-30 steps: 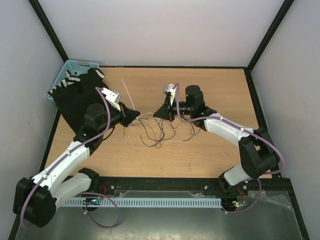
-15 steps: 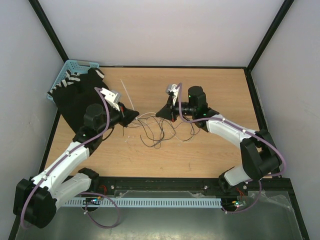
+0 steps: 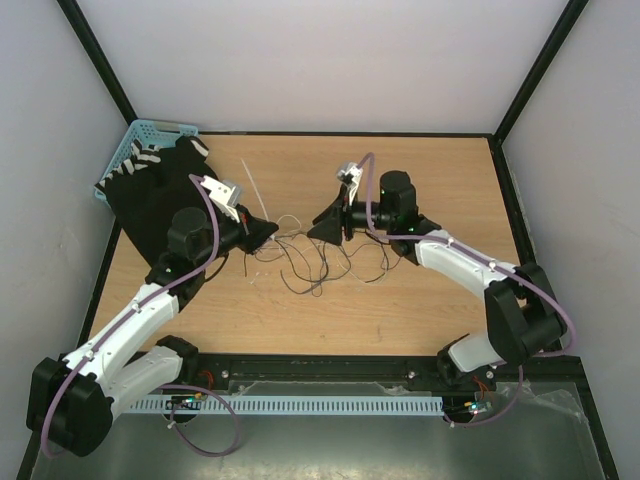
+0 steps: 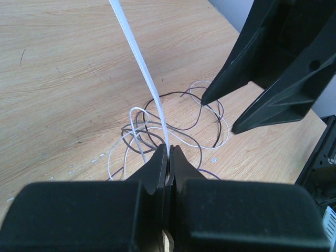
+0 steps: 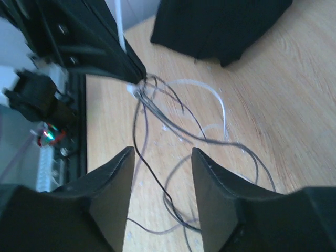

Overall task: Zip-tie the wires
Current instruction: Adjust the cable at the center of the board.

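Change, right pincer: the right gripper [image 5: 160, 152] was closed a second ago. Its fingers now stand well apart, with nothing clamped between them.
Change, position: its wrist has lifted slightly. It hangs just over the bundle, near the middle of the worktop [image 3: 430, 170].
Left pincer: the left gripper [image 4: 169, 157] remains fully closed on the root of the white strip [image 4: 139, 58]. The strip rises from the jaws toward the far edge.
Task item, location: the wires [image 3: 320, 260] hang from the left gripper's tip over the worktop centre, between the two grippers and trailing toward the near edge. One cluster sits right at the left gripper's tip.
Meaning for task: in my judgement the right gripper has just let go after a pull or a feed. Whether the strip now loops round the strands cannot be told. The bundle looks spread out, not cinched, so tying appears incomplete.
Wires, material: hair-thin, limp strands in loops and curls. Most are dark and a few pale.
Strip, material: a narrow, flat, stiff-looking plastic band, held straight.
Worktop, surface: pale wood grain, matt, with small scuffs.
Grippers, shape: black, wedge-shaped fingers tapering to blunt tips.
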Controlling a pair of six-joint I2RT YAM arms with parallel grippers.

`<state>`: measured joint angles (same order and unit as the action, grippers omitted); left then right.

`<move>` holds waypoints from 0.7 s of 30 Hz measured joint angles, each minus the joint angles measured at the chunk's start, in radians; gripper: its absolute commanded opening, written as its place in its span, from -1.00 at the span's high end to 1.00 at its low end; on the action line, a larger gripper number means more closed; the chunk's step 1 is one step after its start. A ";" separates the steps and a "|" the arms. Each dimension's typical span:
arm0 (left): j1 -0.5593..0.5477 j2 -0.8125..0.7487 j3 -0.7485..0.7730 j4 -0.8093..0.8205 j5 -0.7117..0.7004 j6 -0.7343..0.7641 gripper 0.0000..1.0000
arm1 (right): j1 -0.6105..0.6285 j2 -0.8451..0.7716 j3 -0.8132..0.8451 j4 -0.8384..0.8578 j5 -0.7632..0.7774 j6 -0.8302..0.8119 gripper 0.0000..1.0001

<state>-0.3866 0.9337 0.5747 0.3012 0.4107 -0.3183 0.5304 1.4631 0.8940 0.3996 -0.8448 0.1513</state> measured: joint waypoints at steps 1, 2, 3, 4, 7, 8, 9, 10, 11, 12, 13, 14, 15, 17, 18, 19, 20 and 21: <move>0.000 0.000 0.000 0.000 0.000 0.000 1.00 | 0.001 -0.007 0.000 0.020 0.000 0.041 -0.29; 0.000 0.000 0.000 0.000 0.000 0.000 1.00 | 0.002 -0.014 0.000 0.047 0.001 0.087 -0.35; 0.000 0.000 0.000 0.000 0.001 0.000 1.00 | 0.008 -0.025 0.000 0.082 0.009 0.138 -0.40; 0.000 0.000 0.000 0.000 0.004 0.000 1.00 | 0.012 -0.037 -0.001 0.117 0.023 0.191 -0.43; 0.000 0.001 0.000 0.000 0.012 0.000 1.00 | 0.032 -0.066 -0.001 0.216 0.071 0.299 -0.45; 0.000 0.001 0.000 0.000 0.016 0.000 1.00 | 0.040 -0.068 0.001 0.243 0.091 0.327 -0.45; 0.000 0.001 0.000 0.000 0.020 0.000 1.00 | 0.048 -0.066 0.004 0.269 0.110 0.360 -0.45; 0.000 0.001 0.000 0.000 0.024 0.000 1.00 | 0.054 -0.058 0.009 0.290 0.125 0.388 -0.45; 0.000 0.001 0.000 0.000 0.029 0.000 1.00 | 0.061 -0.046 0.018 0.311 0.138 0.418 -0.45; 0.000 0.001 0.000 0.000 0.035 0.000 1.00 | 0.067 -0.030 0.030 0.328 0.151 0.446 -0.45; 0.000 0.001 0.000 0.000 0.040 0.000 1.00 | 0.072 -0.011 0.045 0.341 0.160 0.470 -0.44; 0.000 0.001 0.000 0.000 0.045 0.000 1.00 | 0.079 0.011 0.063 0.349 0.165 0.492 -0.44; 0.000 0.001 0.000 0.000 0.049 0.000 1.00 | 0.085 0.034 0.082 0.356 0.172 0.509 -0.44; 0.000 0.001 0.000 0.000 0.061 0.000 1.00 | 0.098 0.073 0.118 0.364 0.180 0.534 -0.43; 0.000 0.001 0.000 0.000 0.064 0.000 1.00 | 0.106 0.087 0.130 0.365 0.182 0.544 -0.42; 0.000 0.001 0.000 0.000 0.068 0.000 1.00 | 0.116 0.098 0.140 0.367 0.183 0.550 -0.40; 0.000 0.001 0.000 0.000 0.072 0.000 1.00 | 0.126 0.107 0.146 0.368 0.184 0.556 -0.39; 0.000 0.001 0.000 0.000 0.076 0.000 1.00 | 0.133 0.114 0.150 0.372 0.185 0.560 -0.37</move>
<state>-0.3866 0.9348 0.5747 0.3008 0.4866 -0.3183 0.6632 1.5772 1.0443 0.7712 -0.6601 0.7109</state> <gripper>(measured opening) 0.002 0.707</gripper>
